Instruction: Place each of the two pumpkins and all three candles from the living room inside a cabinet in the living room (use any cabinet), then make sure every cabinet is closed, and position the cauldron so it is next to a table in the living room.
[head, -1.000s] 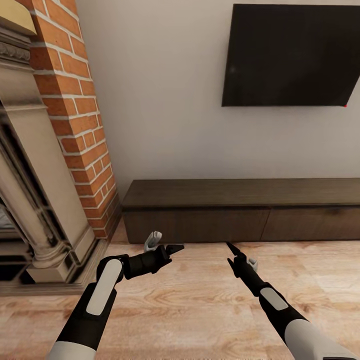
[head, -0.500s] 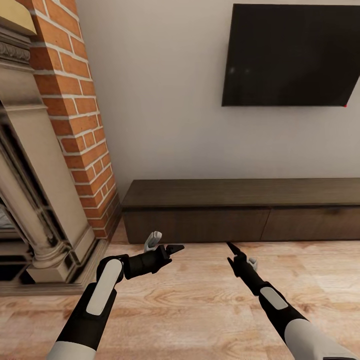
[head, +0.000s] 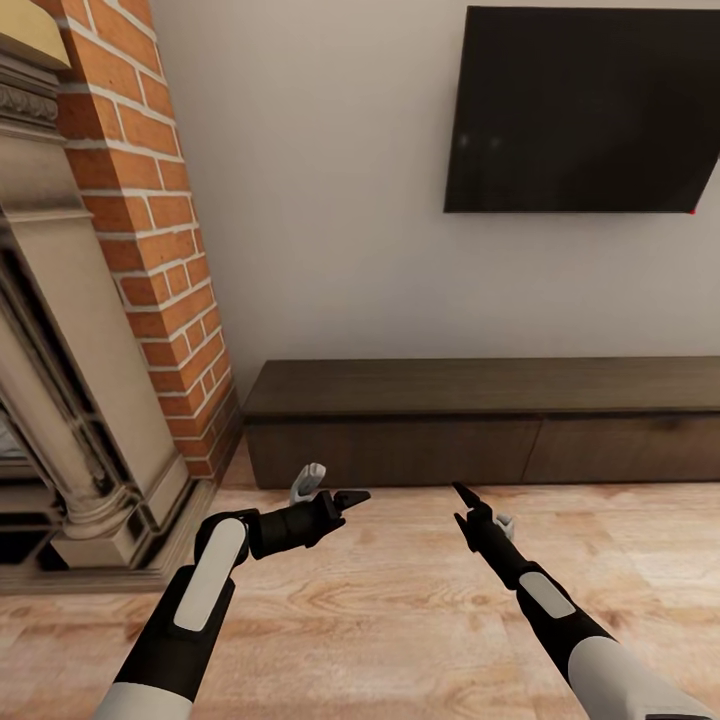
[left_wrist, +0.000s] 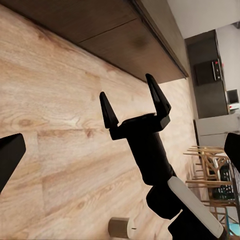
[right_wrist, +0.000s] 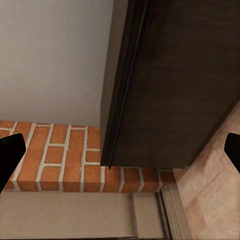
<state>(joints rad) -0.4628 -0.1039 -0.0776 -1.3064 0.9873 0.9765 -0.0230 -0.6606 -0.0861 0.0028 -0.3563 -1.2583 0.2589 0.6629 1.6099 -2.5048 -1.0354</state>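
Long dark-brown cabinet (head: 480, 420) against the wall, drawers shut

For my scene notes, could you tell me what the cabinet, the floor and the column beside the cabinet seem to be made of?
The cabinet looks like dark-brown matte wood, with faint grain. The floor looks like pale wood planks, with visible grain and seams. The column looks like red brick with pale mortar.
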